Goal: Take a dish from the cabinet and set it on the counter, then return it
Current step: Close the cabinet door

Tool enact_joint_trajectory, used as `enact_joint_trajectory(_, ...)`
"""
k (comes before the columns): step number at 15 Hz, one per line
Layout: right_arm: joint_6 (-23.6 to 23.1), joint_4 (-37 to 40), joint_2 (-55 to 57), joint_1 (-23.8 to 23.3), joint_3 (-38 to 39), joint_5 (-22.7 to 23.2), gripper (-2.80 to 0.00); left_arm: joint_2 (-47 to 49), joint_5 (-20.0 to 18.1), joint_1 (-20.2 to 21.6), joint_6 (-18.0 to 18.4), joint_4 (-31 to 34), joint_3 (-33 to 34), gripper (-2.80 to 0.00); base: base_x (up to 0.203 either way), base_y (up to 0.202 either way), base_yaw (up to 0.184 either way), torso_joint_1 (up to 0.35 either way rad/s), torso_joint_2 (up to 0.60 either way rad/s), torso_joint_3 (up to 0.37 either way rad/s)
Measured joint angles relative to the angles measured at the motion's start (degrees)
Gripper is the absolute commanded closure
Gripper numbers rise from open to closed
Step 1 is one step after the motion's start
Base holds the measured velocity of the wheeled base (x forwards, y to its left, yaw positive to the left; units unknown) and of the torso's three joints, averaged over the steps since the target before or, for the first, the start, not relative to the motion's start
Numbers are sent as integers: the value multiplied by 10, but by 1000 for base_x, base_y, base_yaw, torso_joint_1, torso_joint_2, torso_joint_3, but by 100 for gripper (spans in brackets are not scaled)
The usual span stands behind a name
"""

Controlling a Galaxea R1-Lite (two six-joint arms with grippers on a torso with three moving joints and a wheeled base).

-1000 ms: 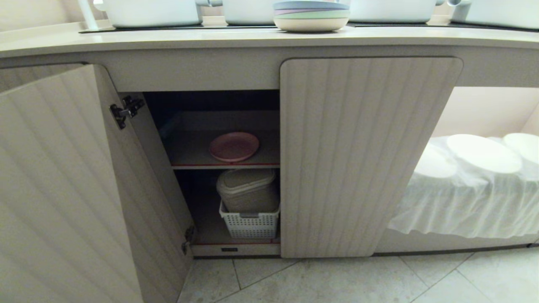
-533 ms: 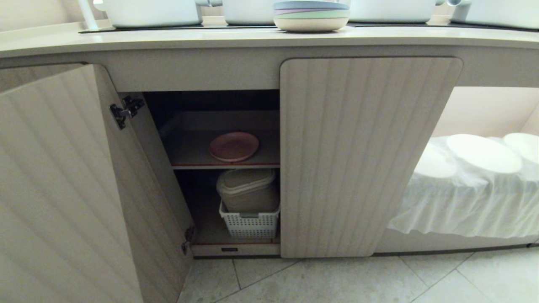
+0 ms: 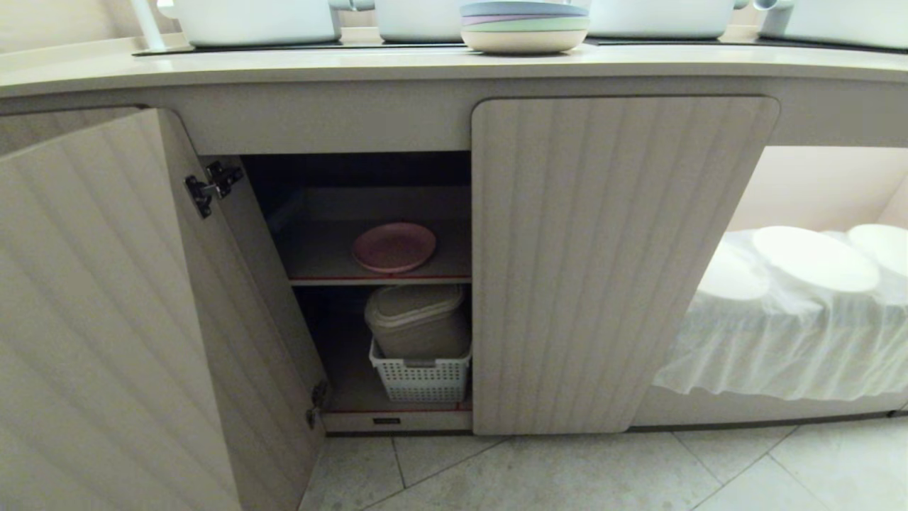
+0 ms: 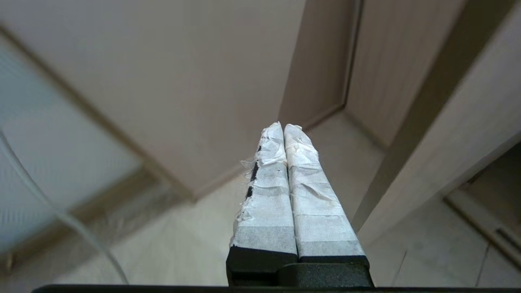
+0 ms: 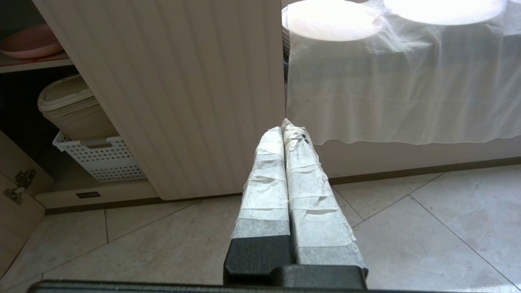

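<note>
Both the left gripper (image 4: pixel 283 127) and the right gripper (image 5: pixel 283 125) are pressed fully closed on nothing, seemingly clear of the pink dish (image 3: pixel 394 247) on the cabinet (image 3: pixel 617 262) shelf.

Head and right wrist share cabinet (image 3: pixel 624 262); left perhaps floorward.

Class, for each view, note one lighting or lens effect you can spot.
Head view: counter edge bows, and the cabinet interior is shadowed behind the dish. Right wrist view: white discs glare, blown out. Left wrist view: background looks soft.
</note>
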Motion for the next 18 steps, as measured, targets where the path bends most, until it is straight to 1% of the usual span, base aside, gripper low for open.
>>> enact_joint_trajectory(1,0,0,0,0,0,0,0,2,-7,4,-11,-1,14,0,0,0,0,0,0,0)
enact_joint_trajectory(4,0,0,0,0,0,0,0,15,-59,12,-38,-2,30,0,0,0,0,0,0,0)
enact_joint_trajectory(6,0,0,0,0,0,0,0,35,-93,25,-55,-4,29,0,0,0,0,0,0,0)
enact_joint_trajectory(8,0,0,0,0,0,0,0,57,-137,45,-65,-16,18,0,0,0,0,0,0,0)
enact_joint_trajectory(9,0,0,0,0,0,0,0,66,-152,56,-63,-29,14,0,0,0,0,0,0,0)
enact_joint_trajectory(11,0,0,0,0,0,0,0,81,-157,81,-51,-47,9,0,0,0,0,0,0,0)
enact_joint_trajectory(13,0,0,0,0,0,0,0,104,-165,119,-38,-76,-4,0,0,0,0,0,0,0)
enact_joint_trajectory(15,0,0,0,0,0,0,0,122,-194,154,-14,-117,-10,0,0,0,0,0,0,0)
enact_joint_trajectory(16,0,0,0,0,0,0,0,128,-210,164,-6,-130,-10,0,0,0,0,0,0,0)
enact_joint_trajectory(18,0,0,0,0,0,0,0,136,-231,171,-2,-132,-8,0,0,0,0,0,0,0)
